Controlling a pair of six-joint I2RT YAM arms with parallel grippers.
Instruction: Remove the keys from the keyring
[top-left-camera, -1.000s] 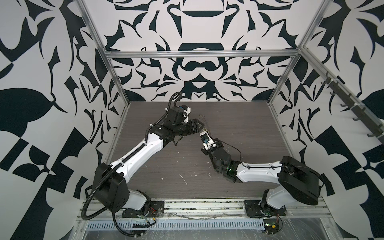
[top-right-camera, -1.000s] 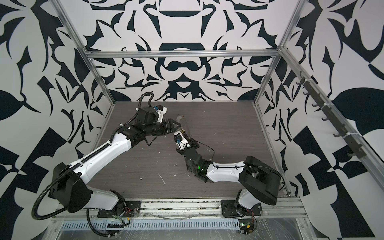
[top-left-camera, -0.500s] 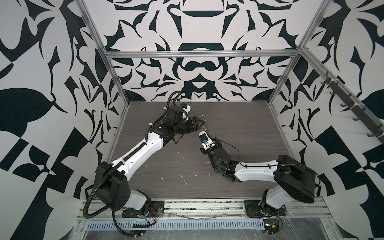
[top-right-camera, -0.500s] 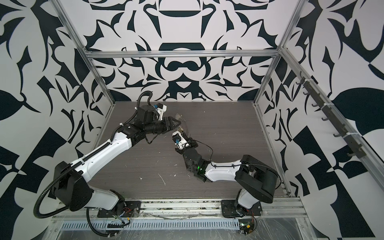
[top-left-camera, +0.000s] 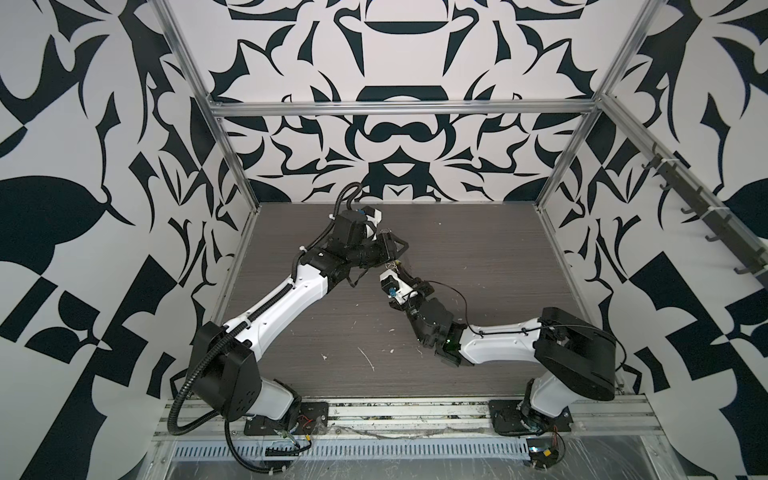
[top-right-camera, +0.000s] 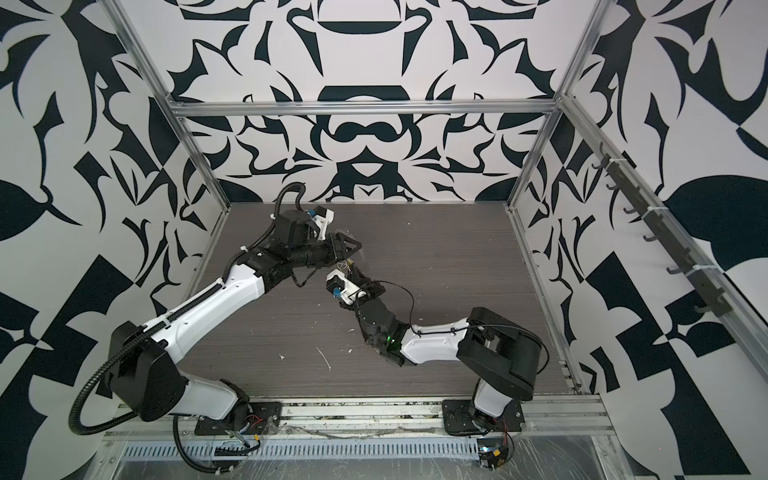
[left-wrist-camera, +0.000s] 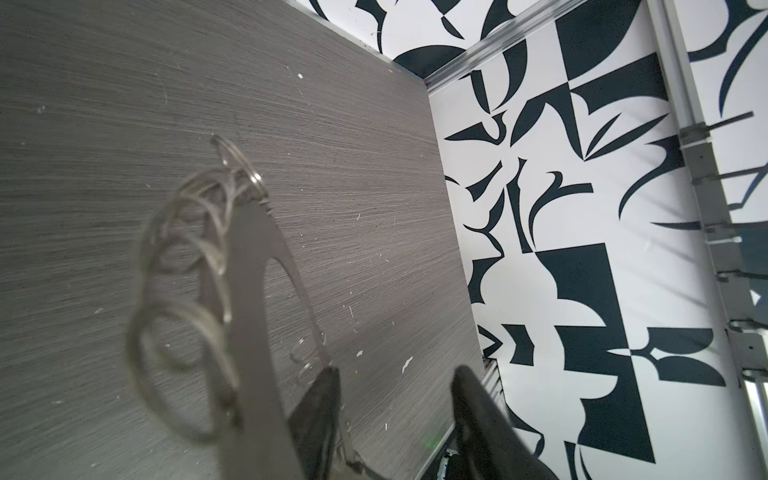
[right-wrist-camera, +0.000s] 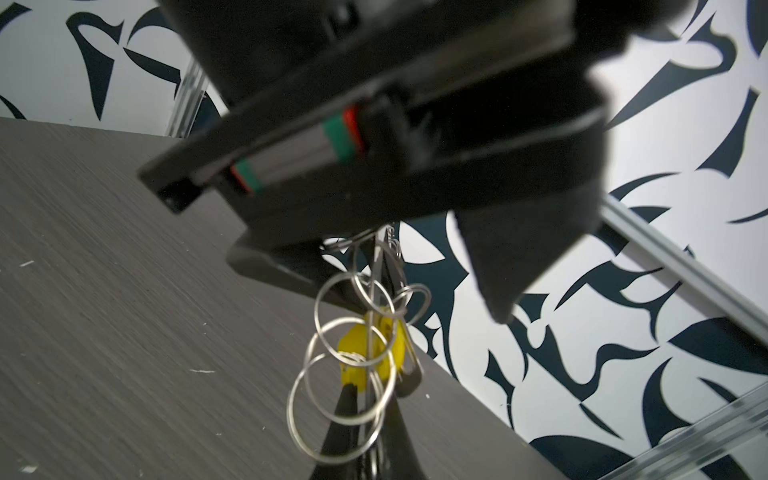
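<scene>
The keyring (left-wrist-camera: 257, 332), a flat grey disc with a wide hole and several silver wire rings, hangs in the air. My right gripper (right-wrist-camera: 370, 390) is shut on its rim, seen edge-on. The key's yellow head (right-wrist-camera: 365, 353) hangs among the wire rings just beyond the right fingertips. In the left wrist view my left gripper (left-wrist-camera: 397, 374) is open with the disc's thin rim between its fingers. One finger reaches through the disc's hole. In both top views the left gripper (top-left-camera: 400, 248) (top-right-camera: 353, 249) hovers right over the right gripper (top-left-camera: 397, 271) (top-right-camera: 349, 271) at mid-table.
The dark wood-grain table (top-left-camera: 478, 257) carries small white scraps (top-left-camera: 365, 357). Patterned walls close it in on three sides. A rail of hooks (top-left-camera: 706, 216) runs along the right wall. Both arms' bases sit at the front edge.
My left gripper's jaws have narrowed, and it has held its place at the keyring. The right gripper keeps its hold on the keyring.
</scene>
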